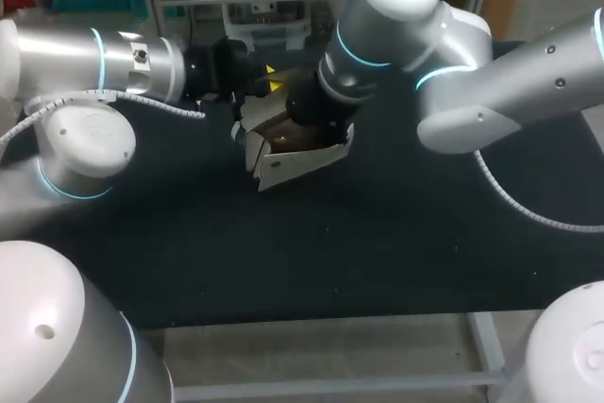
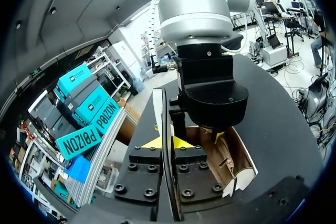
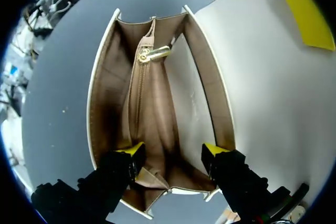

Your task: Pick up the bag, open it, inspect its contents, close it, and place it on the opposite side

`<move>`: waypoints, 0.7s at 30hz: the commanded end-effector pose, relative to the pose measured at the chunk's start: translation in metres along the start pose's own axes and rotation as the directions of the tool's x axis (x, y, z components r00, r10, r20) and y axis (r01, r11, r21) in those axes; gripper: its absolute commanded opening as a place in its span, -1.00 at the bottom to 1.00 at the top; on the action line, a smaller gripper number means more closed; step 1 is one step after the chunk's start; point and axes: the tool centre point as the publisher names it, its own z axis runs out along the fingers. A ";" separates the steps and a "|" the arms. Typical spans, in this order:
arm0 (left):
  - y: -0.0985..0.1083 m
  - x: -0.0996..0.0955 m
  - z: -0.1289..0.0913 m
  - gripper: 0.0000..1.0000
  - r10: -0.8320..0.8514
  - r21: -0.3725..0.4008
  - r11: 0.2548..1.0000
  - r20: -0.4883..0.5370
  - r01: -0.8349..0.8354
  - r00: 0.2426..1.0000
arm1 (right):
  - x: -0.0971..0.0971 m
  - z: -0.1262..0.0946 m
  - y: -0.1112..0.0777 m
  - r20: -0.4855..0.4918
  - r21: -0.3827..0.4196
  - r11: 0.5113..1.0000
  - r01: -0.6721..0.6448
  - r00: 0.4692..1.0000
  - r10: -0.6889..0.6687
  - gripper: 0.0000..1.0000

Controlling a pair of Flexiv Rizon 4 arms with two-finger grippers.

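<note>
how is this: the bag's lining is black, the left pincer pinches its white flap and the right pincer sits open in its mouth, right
Not quite. The lining is tan, not black; the right wrist view shows it. The rest stands: the left pincer pinches the bag's white flap and the right pincer sits open in its mouth.

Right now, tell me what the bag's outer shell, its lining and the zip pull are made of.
Outer shell: smooth white leather or faux leather, stiff enough to hold its shape, with a soft matte sheen; I cannot tell which. Lining: tan, suede-like fabric, dull and faintly creased. Zip pull: gold-toned metal, polished, catching a bright glint.
</note>
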 end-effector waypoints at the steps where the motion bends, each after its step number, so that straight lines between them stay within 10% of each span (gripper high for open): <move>1: -0.002 0.000 -0.002 -1.00 0.005 0.008 1.000 0.003 -0.005 1.000 | -0.003 0.004 -0.001 -0.028 0.004 1.000 0.002 1.000 -0.002 1.00; 21: 0.000 -0.001 0.000 -1.00 0.007 0.000 1.000 0.005 -0.007 1.000 | -0.003 0.001 -0.001 -0.021 0.007 1.000 0.005 1.000 -0.005 1.00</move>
